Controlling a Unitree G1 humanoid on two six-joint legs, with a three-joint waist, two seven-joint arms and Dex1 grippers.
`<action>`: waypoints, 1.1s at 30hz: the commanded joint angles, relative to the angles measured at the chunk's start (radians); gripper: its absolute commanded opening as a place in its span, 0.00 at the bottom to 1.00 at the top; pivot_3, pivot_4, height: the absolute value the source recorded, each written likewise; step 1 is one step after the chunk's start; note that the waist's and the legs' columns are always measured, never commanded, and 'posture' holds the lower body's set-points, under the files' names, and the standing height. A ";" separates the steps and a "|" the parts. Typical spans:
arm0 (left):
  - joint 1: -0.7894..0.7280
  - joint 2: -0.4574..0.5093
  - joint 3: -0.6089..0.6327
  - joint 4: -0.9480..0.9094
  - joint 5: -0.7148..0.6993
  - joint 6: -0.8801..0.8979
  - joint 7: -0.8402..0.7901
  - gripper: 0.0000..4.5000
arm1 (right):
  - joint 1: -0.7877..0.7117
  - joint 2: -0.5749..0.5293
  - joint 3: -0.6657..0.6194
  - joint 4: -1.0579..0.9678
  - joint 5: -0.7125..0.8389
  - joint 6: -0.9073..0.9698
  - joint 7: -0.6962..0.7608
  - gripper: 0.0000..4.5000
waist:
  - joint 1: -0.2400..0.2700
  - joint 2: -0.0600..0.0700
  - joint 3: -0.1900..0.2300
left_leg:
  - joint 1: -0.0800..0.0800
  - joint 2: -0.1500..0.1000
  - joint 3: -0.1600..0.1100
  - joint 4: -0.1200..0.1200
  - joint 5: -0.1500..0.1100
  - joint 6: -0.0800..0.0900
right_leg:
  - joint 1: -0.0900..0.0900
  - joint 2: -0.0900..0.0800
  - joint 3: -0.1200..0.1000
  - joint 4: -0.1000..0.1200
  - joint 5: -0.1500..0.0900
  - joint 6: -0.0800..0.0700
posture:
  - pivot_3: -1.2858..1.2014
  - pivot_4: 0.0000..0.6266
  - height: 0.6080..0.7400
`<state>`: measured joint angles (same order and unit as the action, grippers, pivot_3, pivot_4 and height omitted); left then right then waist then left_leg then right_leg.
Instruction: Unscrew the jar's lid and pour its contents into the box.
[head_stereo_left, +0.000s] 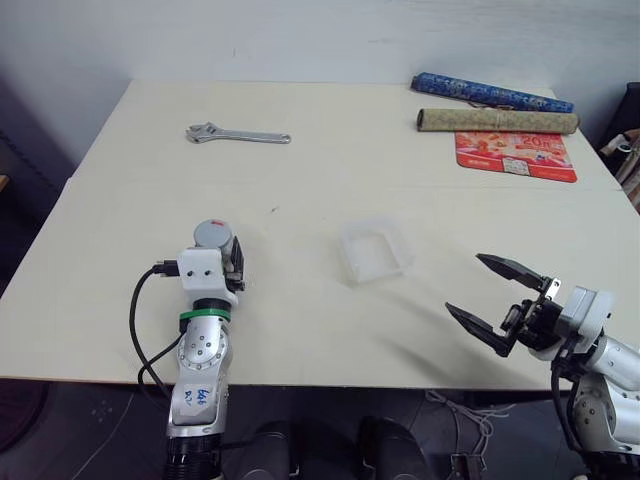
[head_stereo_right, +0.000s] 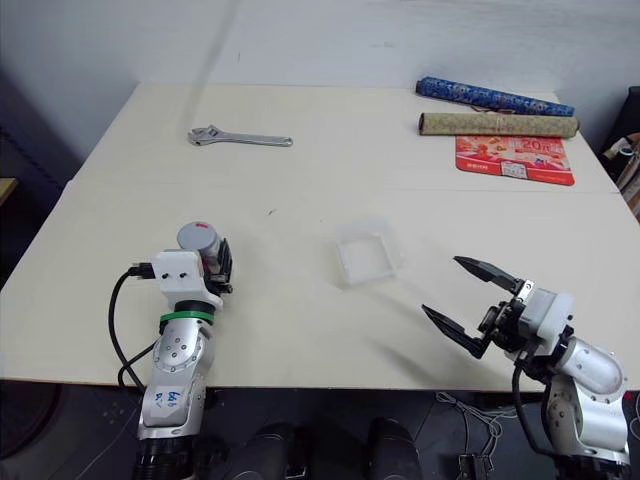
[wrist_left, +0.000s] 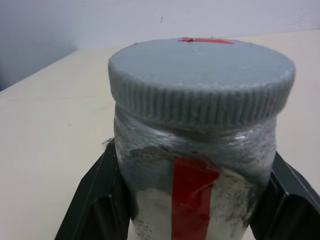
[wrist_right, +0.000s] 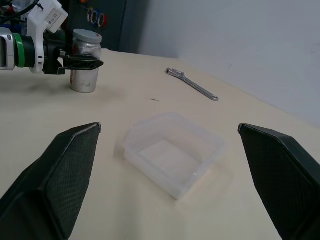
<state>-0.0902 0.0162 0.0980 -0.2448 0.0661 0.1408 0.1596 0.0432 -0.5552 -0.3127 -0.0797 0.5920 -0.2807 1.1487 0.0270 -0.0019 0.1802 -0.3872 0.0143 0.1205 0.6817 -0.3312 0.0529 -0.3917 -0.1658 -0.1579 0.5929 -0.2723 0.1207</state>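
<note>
Left gripper (head_stereo_left: 228, 262) is clamped on the jar (wrist_left: 195, 175), which stands upright on the tabletop (head_stereo_left: 330, 190) with the grey lid (wrist_left: 200, 75) screwed on. Right gripper (head_stereo_left: 497, 297) hovers with fingers spread wide, holding nothing, near the box (head_stereo_left: 373, 250), which sits between both arms.

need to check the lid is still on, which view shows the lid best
The left wrist view: the lid sits close up, ribbed edge and red mark clear, still on the jar. Both eye views show it as a small grey disc from above; the right wrist view shows it far off, side-on.
</note>
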 joint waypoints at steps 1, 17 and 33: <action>-0.033 0.045 0.070 0.004 -0.121 -0.063 -0.099 0.53 | -0.009 -0.006 -0.002 -0.042 0.013 0.007 -0.010 1.00 | 0.000 0.000 0.000 | 0.000 0.000 0.000 0.000 0.000 0.000 | 0.000 0.000 0.000 0.000 0.000 0.000 | 0.52 0.24 1.00; -0.426 0.614 -0.001 0.125 -0.682 0.211 -1.160 0.53 | -0.477 -0.096 0.238 -0.401 0.286 0.749 -0.310 1.00 | -0.007 0.004 0.003 | -0.001 -0.001 -0.001 0.001 0.003 -0.002 | -0.002 0.005 -0.001 0.009 -0.001 -0.001 | 0.52 0.24 1.00; -0.481 0.497 -0.126 0.114 -0.614 0.196 -1.185 0.53 | -0.860 0.034 0.427 -0.315 0.208 1.025 -0.424 1.00 | -0.016 0.004 0.003 | -0.004 0.000 -0.001 0.001 0.003 -0.002 | -0.003 0.012 0.000 0.007 -0.001 -0.001 | 0.52 0.24 1.00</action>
<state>-0.5469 0.5208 -0.0249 -0.1056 -0.5492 0.3560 -1.0204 -0.7867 -0.5296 0.1139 -0.3834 0.7926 0.7305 0.7151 0.0114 0.0020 0.1832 -0.3914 0.0144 0.1191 0.6830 -0.3286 0.0509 -0.3951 -0.1537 -0.1574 0.6003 -0.2730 0.1194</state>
